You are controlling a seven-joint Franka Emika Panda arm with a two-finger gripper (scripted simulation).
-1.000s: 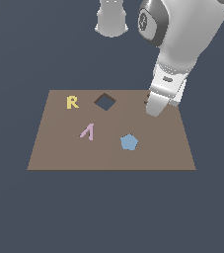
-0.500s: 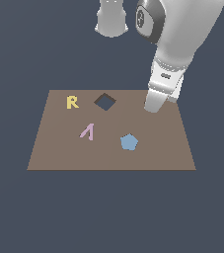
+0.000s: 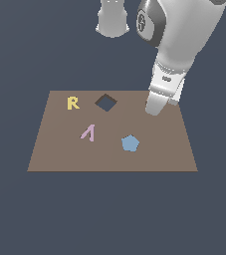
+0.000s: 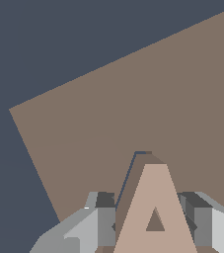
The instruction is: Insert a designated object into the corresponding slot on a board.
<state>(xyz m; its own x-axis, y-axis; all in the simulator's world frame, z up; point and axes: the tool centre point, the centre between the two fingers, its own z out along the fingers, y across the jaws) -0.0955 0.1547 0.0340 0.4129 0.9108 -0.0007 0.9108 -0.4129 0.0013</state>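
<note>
1. One board (image 3: 109, 154), brown and flat, lies on the dark ground.
2. On it sit three coloured pieces: one yellow R (image 3: 72, 103), one pink caret (image 3: 88, 132), one blue pentagon (image 3: 130, 143).
3. One dark diamond hole (image 3: 106, 102) shows between the R and the arm.
4. One peach-tan A (image 4: 155, 212) is clamped between the two fingers (image 4: 101, 225) of the single gripper (image 4: 153, 222).
5. In the wrist view the A's long axis runs away from the camera, apex farthest.
6. A thin dark edge of the slot (image 4: 129, 174) peeks out beside the A's apex; the A sits at or just over it, near the board's far corner at the exterior view's right.
</note>
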